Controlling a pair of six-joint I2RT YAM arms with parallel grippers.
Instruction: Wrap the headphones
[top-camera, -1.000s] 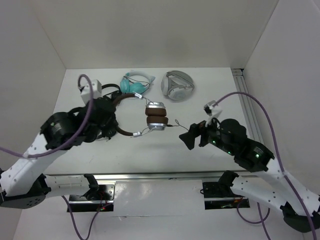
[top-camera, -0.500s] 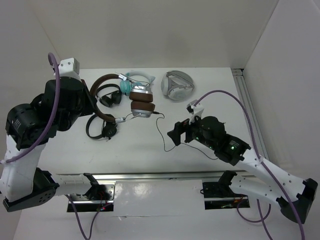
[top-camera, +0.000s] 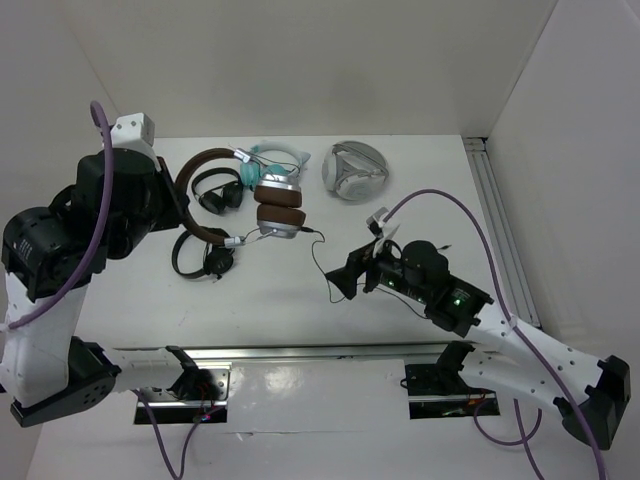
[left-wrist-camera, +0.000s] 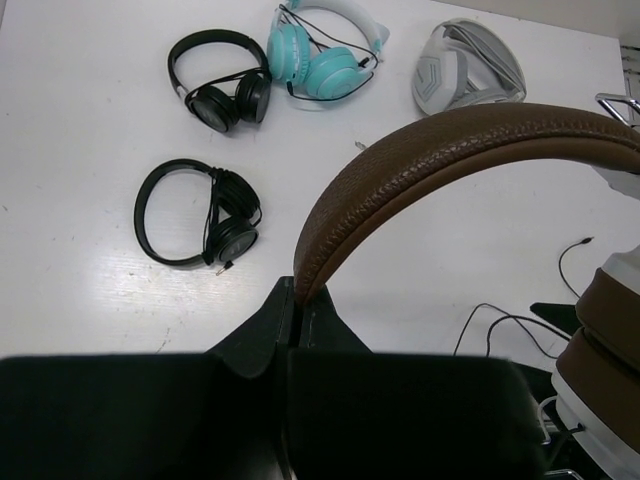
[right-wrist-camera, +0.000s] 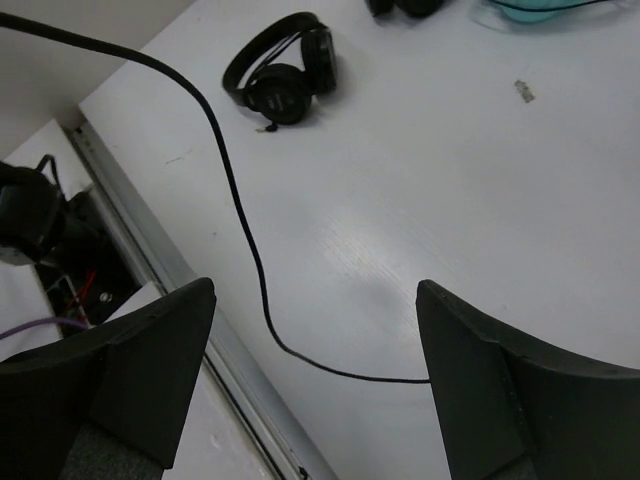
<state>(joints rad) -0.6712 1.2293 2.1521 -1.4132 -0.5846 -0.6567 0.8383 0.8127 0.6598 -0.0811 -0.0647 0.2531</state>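
left gripper (left-wrist-camera: 298, 305): clamped tight on the band of the headphones (top-camera: 280, 218), the two black fingers pinching the middle of the arch with no gap showing

where the headphones are: hanging from that grip at the back left of the table (top-camera: 420, 200). From above, the earcups cover part of the teal pair

look and feel: brown pebbled leather-type band, thick brown pads, shiny silver cups

black pairs: two small on-ear sets lie flat on the table, one further back (left-wrist-camera: 215, 108) and one nearer (left-wrist-camera: 232, 240). Thin hoops, matte cups, and both sit right under the raised band in the top view

teal pair (left-wrist-camera: 310, 60): at the back, glossy plastic with a white band

grey pair (top-camera: 353, 172): folded into a roundish lump just right of the teal one, well away from both arms

cable (right-wrist-camera: 240, 215): long thin black wire dropping from the cups and curling over the bare white tabletop toward the right arm

right gripper (right-wrist-camera: 310, 370): fingers spread wide, holding nothing. The cable runs across the table between them and disappears behind one finger, can't tell if it touches

rail (top-camera: 495, 210): ribbed metal strip along the right edge of the table
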